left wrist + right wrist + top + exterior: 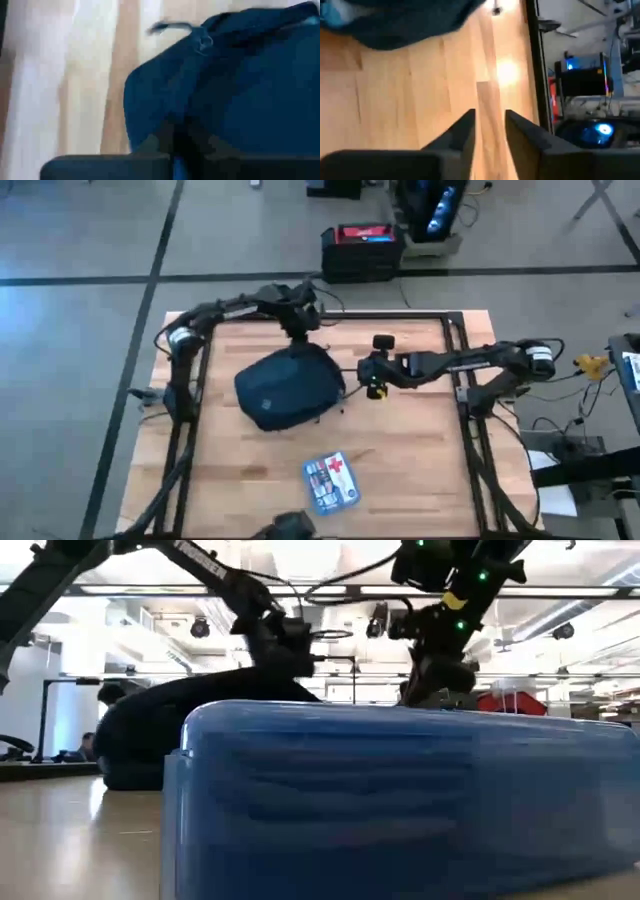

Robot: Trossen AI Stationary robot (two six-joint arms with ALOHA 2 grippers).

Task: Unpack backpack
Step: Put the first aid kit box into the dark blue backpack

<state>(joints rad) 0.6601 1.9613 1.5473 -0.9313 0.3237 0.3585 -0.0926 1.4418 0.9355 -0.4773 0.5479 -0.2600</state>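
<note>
Mid-surface lies the backpack [288, 388]. The left pincer [299, 332] is pressed together on its far-edge fabric, anchoring it; the right pincer [374, 377], slightly spread, hovers empty alongside.

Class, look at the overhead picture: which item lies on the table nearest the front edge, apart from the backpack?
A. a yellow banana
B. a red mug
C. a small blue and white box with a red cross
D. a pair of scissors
C: the small box with a red cross lies alone on the table, apart from the backpack.
</note>
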